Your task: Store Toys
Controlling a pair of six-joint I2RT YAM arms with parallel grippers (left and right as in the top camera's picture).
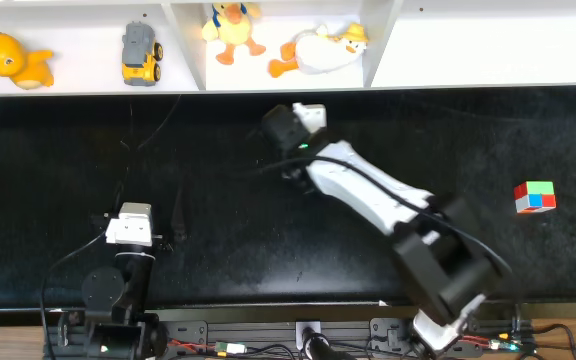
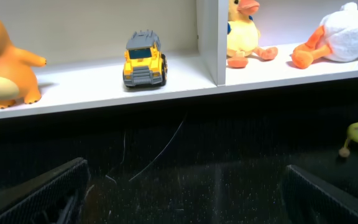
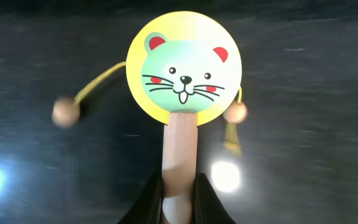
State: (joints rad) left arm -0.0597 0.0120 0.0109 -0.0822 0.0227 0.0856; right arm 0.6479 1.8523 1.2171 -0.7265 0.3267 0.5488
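Shelf [image 1: 468,50] lies at 12 o'clock. Left gripper [image 2: 185,190], at 8 o'clock, gapes empty. Right gripper [image 3: 179,190] pinches drum [image 3: 183,74] by its handle [image 3: 180,146] near centre, probably lifted; loose beads [image 3: 63,112] could snag the divider [image 2: 210,37], or the handle slip.

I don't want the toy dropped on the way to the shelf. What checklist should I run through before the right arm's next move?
1. Right tool shut on the handle of the drum toy: ok.
2. Beads clear of the tool: ok, both hang out to the sides.
3. Left tool out of the path: ok, open, empty, near its own base.
4. Free shelf room: ok, the right compartment looks bare; the middle one holds the duck and goose.
5. Drum toy lifted off the mat: cannot tell.
6. Table cleared of toys: not ok, the cube lies at the right.
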